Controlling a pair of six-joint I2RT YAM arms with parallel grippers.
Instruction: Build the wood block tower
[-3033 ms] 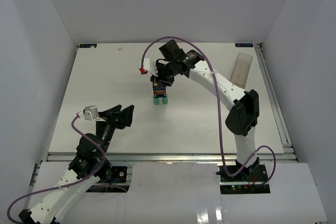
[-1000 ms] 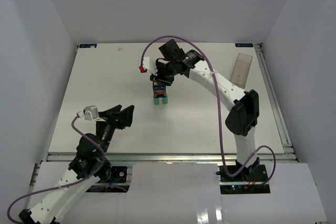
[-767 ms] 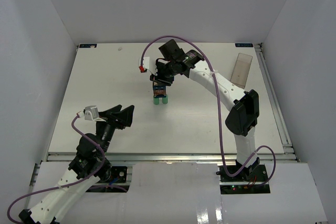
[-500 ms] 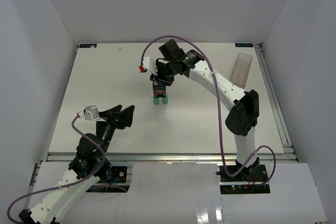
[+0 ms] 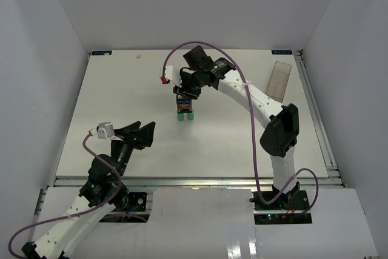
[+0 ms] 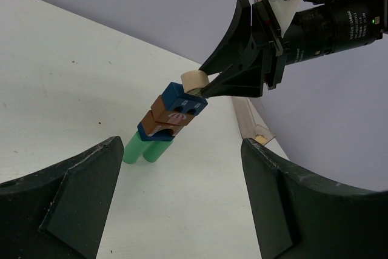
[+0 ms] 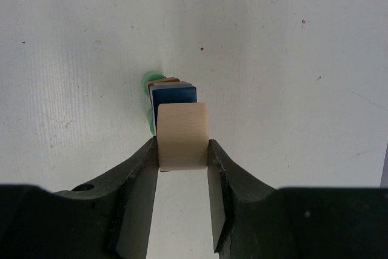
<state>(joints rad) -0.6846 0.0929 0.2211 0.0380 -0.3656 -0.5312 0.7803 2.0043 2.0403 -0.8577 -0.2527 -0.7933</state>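
Observation:
The wood block tower stands mid-table on two green cylinders, then a blue piece, a brown arch, another brown piece and a blue block. It also shows in the top view. My right gripper is shut on the tan piece and holds it right at the top of the tower, over the blue block. Whether it rests on it I cannot tell. My left gripper is open and empty, well short of the tower at the near left.
The clear rectangular plastic box lies at the far right of the table, also in the left wrist view. White walls enclose the table on three sides.

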